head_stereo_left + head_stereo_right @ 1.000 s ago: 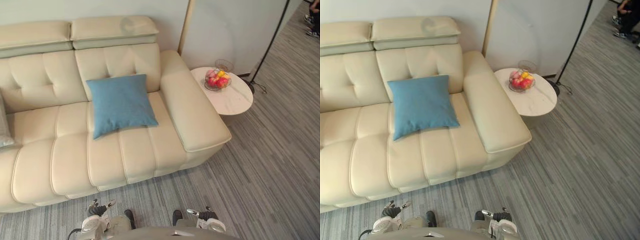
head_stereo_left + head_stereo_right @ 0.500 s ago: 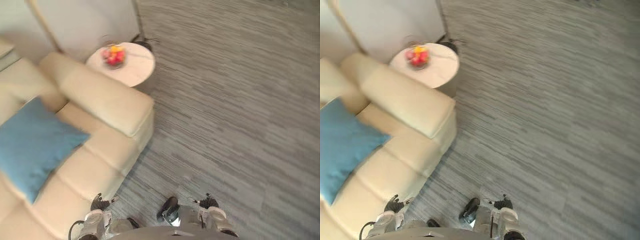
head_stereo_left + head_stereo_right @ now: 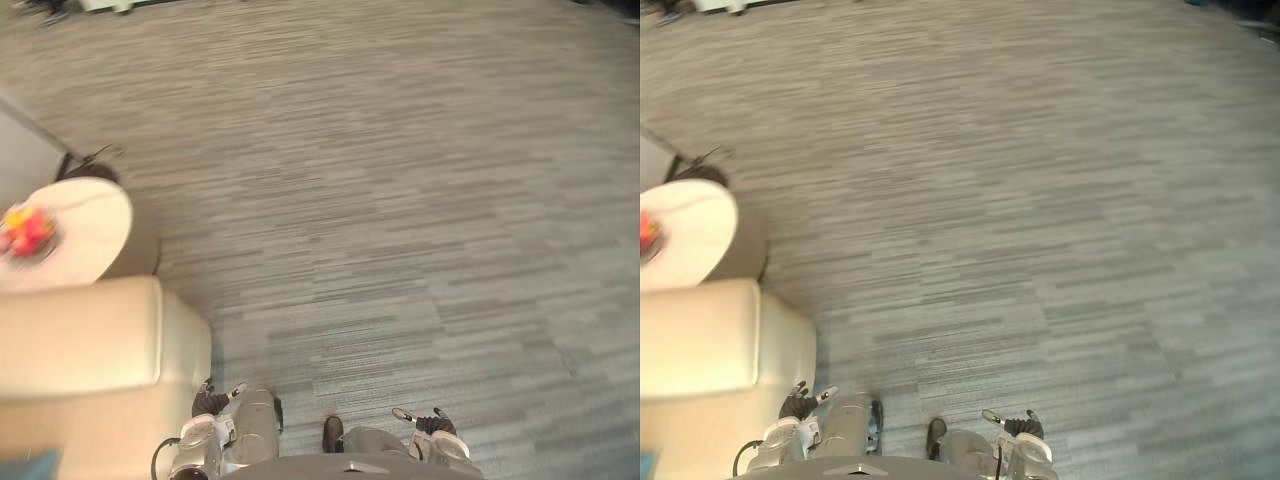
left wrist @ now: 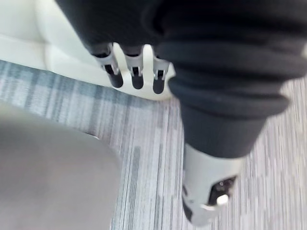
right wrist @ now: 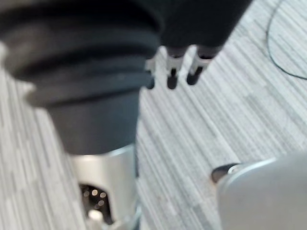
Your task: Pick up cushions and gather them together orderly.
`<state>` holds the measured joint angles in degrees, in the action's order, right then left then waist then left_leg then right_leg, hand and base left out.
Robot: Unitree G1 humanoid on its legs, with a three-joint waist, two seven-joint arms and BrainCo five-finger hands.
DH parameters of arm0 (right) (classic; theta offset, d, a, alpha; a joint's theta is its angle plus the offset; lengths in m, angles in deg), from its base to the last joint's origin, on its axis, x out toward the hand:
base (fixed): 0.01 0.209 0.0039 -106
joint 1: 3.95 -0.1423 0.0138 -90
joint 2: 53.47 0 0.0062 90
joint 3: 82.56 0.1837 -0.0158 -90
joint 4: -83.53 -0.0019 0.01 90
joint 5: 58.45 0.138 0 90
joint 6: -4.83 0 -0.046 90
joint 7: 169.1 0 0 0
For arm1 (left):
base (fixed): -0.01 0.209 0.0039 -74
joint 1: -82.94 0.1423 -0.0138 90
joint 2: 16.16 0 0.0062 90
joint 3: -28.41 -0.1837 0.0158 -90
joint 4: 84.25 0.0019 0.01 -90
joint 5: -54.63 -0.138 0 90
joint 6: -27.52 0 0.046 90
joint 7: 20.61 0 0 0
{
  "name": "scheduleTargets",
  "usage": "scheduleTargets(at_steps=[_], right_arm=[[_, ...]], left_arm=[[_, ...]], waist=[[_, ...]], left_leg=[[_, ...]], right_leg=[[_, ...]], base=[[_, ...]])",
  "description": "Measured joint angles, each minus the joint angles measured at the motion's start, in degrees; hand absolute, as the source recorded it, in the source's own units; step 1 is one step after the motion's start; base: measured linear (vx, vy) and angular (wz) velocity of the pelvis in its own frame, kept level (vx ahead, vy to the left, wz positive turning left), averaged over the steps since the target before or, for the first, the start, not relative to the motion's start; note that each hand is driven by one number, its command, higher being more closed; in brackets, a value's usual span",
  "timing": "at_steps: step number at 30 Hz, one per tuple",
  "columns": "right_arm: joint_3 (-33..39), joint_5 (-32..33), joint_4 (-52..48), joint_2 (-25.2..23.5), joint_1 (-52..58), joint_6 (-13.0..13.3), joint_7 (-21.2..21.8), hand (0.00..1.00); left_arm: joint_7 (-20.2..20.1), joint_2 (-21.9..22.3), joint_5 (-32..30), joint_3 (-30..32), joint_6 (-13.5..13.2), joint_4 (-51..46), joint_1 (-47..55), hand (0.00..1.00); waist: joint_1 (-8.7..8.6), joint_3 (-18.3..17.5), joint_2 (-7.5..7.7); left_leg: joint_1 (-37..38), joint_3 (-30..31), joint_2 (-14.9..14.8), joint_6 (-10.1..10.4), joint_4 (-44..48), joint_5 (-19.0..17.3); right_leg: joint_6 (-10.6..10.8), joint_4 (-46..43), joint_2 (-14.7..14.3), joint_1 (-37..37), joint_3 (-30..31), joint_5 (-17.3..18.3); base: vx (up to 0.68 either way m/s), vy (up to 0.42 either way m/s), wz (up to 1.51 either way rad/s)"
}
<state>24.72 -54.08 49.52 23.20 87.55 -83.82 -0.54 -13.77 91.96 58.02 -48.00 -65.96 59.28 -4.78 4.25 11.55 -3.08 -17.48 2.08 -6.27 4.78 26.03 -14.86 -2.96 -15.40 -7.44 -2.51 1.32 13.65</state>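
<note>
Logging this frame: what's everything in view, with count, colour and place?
cushion: one, blue, a corner of it on the sofa at the lower left edge
sofa: one, cream, its armrest end at the lower left
side table: one, round, white, beside the sofa's armrest
fruit bowl: one, red and yellow fruit, blurred, on the side table
stand base: one, dark, on the floor behind the side table
floor: grey striped carpet, across the rest of the view
left hand: one, silver fingers with dark tips, straight, holding nothing, low beside the sofa
right hand: one, same colours, fingers straight, holding nothing, low over the floor
</note>
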Motion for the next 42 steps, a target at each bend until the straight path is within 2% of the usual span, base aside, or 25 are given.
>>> scheduleTargets(at_steps=[2,3,4,5,6,7,9,14,15,16,18,21,22,25,28,31,32,33,34,35,36,38,40,41,42], right_arm=[[0.3,0.0,-1.5,-0.4,0.9,0.0,0.0,0.00],[1.5,0.0,-1.7,-1.6,2.5,0.1,0.0,0.00],[1.8,0.0,-1.7,-2.0,2.7,0.1,0.1,0.00],[2.1,0.0,-1.7,-2.5,2.8,0.1,0.1,0.00],[1.9,0.0,-1.7,-2.6,2.5,0.1,0.2,0.00],[1.9,0.0,-1.6,-2.6,2.2,0.1,0.2,0.00],[1.7,-0.2,-0.8,-2.0,0.8,0.0,0.3,0.00],[0.7,-0.2,1.0,-1.7,-3.3,0.2,0.2,0.00],[0.7,-0.2,1.5,-1.8,-3.7,0.1,0.1,0.00],[1.0,-0.1,1.6,-1.1,-3.8,0.1,0.1,0.00],[0.9,0.0,1.5,0.2,-3.9,0.3,0.1,0.00],[1.0,0.6,1.1,0.5,-3.4,0.9,-0.1,0.00],[0.9,1.2,0.9,0.8,-3.0,1.0,-0.4,0.00],[0.7,2.6,-0.1,0.1,-2.1,0.9,-1.6,0.00],[0.4,3.1,-0.7,0.1,-1.3,0.8,-1.6,0.00],[-1.3,3.1,-1.0,0.1,-1.6,0.8,-1.7,0.00],[-1.1,3.1,-0.7,0.0,-2.0,1.1,-1.7,0.00],[-1.1,3.1,-0.4,0.0,-1.8,1.2,-1.7,0.00],[-1.1,3.1,0.7,-0.6,-2.2,1.2,-1.7,0.00],[-1.1,3.1,1.0,-1.3,-2.4,1.2,-1.7,0.00],[-0.2,3.1,1.0,-2.6,-2.0,1.2,-1.6,0.00],[2.1,3.1,0.9,-3.1,-0.8,1.2,-1.6,0.00],[2.7,3.0,0.2,-3.1,0.1,1.2,-1.5,0.00],[2.6,2.9,-0.6,-3.3,0.3,1.2,-1.2,0.00],[2.5,2.4,-1.7,-3.0,0.7,1.2,-1.1,0.00]], left_arm=[[0.0,0.1,-0.1,-0.2,0.1,-0.1,0.2,0.00],[-0.1,-1.0,-0.2,-0.4,0.1,-0.1,0.5,0.00],[0.0,-1.3,-0.2,-0.5,0.1,-0.1,0.6,0.00],[0.0,-2.0,-0.2,-0.6,0.1,0.0,0.6,0.00],[0.0,-3.1,-0.2,-2.7,0.4,0.1,0.6,0.00],[0.0,-3.4,-0.2,-3.6,0.5,0.1,0.6,0.00],[0.0,-3.9,-0.2,-5.0,0.5,1.2,0.5,0.00],[0.4,-5.9,-0.2,-5.5,0.6,3.8,-0.3,0.00],[0.4,-6.7,-0.1,-6.3,0.6,4.6,-0.7,0.00],[0.4,-6.6,-0.1,-6.3,0.6,5.1,-1.2,0.00],[0.5,-6.1,-0.2,-6.3,0.6,5.1,-1.6,0.00],[0.4,-5.6,-0.1,-5.5,0.5,3.5,-1.6,0.00],[0.3,-5.5,0.0,-4.9,0.4,2.7,-1.3,0.00],[0.1,-5.7,0.4,-5.0,0.2,0.1,-1.1,0.00],[0.0,-5.6,1.2,-5.1,-0.1,-0.9,-0.7,0.00],[0.0,-5.8,1.5,-4.8,0.0,-1.3,-0.4,0.00],[0.0,-5.8,1.4,-4.8,0.0,-1.2,0.1,0.00],[0.0,-5.7,1.4,-4.9,0.0,-1.2,0.4,0.00],[0.0,-5.6,1.4,-4.9,0.0,-0.6,1.0,0.00],[0.0,-6.2,1.3,-4.7,0.0,-0.2,1.5,0.00],[0.1,-7.2,1.3,-4.5,0.2,0.1,1.8,0.00],[0.1,-7.4,1.3,-3.7,0.2,0.1,1.9,0.00],[0.4,-7.4,1.3,-3.8,0.6,0.1,2.0,0.00],[0.3,-7.5,1.3,-3.9,0.7,0.1,2.2,0.00],[0.3,-7.8,1.3,-4.2,0.8,-0.2,2.2,0.00]], waist=[[0.28,-0.9,-0.31],[0.19,-1.8,2.04],[0.24,-2.1,2.32],[0.41,-2.7,3.92],[0.08,-2.3,3.91],[0.05,-2.3,4.07],[-0.08,-2.0,3.62],[-0.71,-1.3,3.05],[-1.10,-1.0,4.18],[-1.43,-0.1,3.93],[-1.52,0.6,2.27],[-1.16,2.1,-0.27],[-0.53,2.7,-0.83],[0.39,3.3,-0.03],[0.47,3.4,-0.11],[1.38,3.7,0.45],[2.60,3.7,0.88],[3.04,3.6,0.84],[4.41,3.2,1.75],[4.61,2.9,2.98],[4.24,2.1,4.97],[3.92,1.5,6.41],[4.19,1.7,6.64],[3.72,1.8,6.67],[2.55,2.0,6.69]], left_leg=[[1.6,-0.7,-0.2,-0.7,-0.1,4.6],[2.8,-5.2,-0.1,-1.8,0.8,3.2],[3.0,-6.6,-0.1,-2.3,0.9,2.6],[4.0,-9.3,0.0,-2.9,0.8,1.7],[5.8,-12.2,-0.2,-4.0,0.0,0.6],[6.7,-13.4,-0.2,-4.2,-0.7,0.4],[11.0,-18.2,-0.9,-4.3,-3.8,0.4],[14.9,-24.2,-4.0,-3.0,-8.5,1.1],[15.6,-24.7,-3.0,-2.4,-9.4,1.5],[16.9,-24.4,-3.3,-0.6,-8.9,0.4],[16.1,-24.0,-5.5,-0.4,-4.6,0.3],[9.3,-19.9,-12.7,-2.2,17.1,2.1],[5.0,-15.4,-15.4,-3.3,30.8,3.0],[-1.9,-12.8,-12.4,-2.0,38.4,1.2],[-5.8,-13.1,-9.7,-2.2,32.8,0.4],[-8.5,-14.3,-5.8,-1.8,16.1,0.8],[-8.0,-14.0,-3.0,-0.2,-0.1,4.8],[-7.3,-13.6,-2.3,-0.3,-4.8,7.6],[-5.7,-13.1,-1.0,-1.3,-6.8,14.2],[-5.3,-13.2,-0.1,-3.1,-6.7,14.8],[-6.1,-13.3,1.4,-4.8,-4.5,11.7],[-5.7,-14.6,2.7,-7.1,1.4,6.3],[-2.2,-16.2,3.1,-7.2,3.0,1.9],[0.9,-17.0,3.1,-7.7,3.5,-0.6],[6.0,-17.3,2.9,-8.4,4.5,-3.1]], right_leg=[[1.3,-2.3,-0.1,0.1,3.5,2.1],[3.8,-6.7,2.0,-1.4,4.7,4.9],[4.8,-8.9,3.0,-2.4,4.0,5.3],[6.9,-12.9,4.5,-5.1,2.0,4.9],[10.4,-18.0,7.4,-8.2,-4.1,4.6],[10.6,-20.1,9.1,-9.2,-7.3,4.6],[7.8,-21.3,16.3,-9.9,-22.5,5.5],[5.0,-13.0,18.8,-13.3,-36.4,1.7],[2.2,-7.6,19.3,-13.6,-37.8,-4.5],[0.4,-8.1,19.0,-13.2,-36.8,-6.8],[0.2,-7.7,17.2,-12.6,-35.9,-4.7],[-1.0,-7.2,12.6,-9.5,-33.7,-2.4],[-1.8,-7.5,9.9,-7.0,-31.3,-0.5],[-2.3,-7.1,8.8,-3.9,-25.8,2.0],[-1.8,-4.4,8.1,-1.3,-23.0,2.4],[-1.4,-0.2,7.6,2.3,-19.6,2.7],[-0.4,1.9,7.7,3.9,-17.3,3.2],[0.1,2.6,7.6,4.4,-16.5,3.4],[1.6,3.2,8.2,5.3,-13.7,4.3],[2.0,3.6,9.0,5.7,-12.6,4.7],[3.0,3.8,10.4,6.6,-12.3,4.5],[5.1,-2.8,13.3,5.9,-10.8,4.8],[7.9,-19.5,15.5,0.3,-8.5,3.4],[12.1,-34.1,17.4,-4.9,-6.9,-1.7],[13.5,-49.9,18.8,-9.9,-6.8,-3.4]], base=[[0.38,0.305,-1.42],[0.43,0.326,-1.24],[0.35,0.259,-1.16],[0.27,0.220,-1.08],[0.24,0.200,-1.06],[0.22,0.177,-0.91],[0.19,0.096,-0.91],[0.18,-0.054,-0.81],[0.22,-0.184,-0.32],[0.24,-0.195,-0.31],[0.20,-0.197,-0.31],[0.22,-0.201,-0.66],[0.25,-0.095,-0.97],[0.26,-0.051,-1.06],[0.28,0.010,-0.55],[0.38,0.092,-0.62],[0.37,0.116,-0.71],[0.59,0.191,-1.07],[0.31,0.112,-0.79],[0.49,0.125,-0.60],[0.55,0.119,-0.08],[0.81,0.223,0.04],[0.51,0.153,-0.29],[0.56,0.074,-0.38],[0.66,0.070,-0.30]])
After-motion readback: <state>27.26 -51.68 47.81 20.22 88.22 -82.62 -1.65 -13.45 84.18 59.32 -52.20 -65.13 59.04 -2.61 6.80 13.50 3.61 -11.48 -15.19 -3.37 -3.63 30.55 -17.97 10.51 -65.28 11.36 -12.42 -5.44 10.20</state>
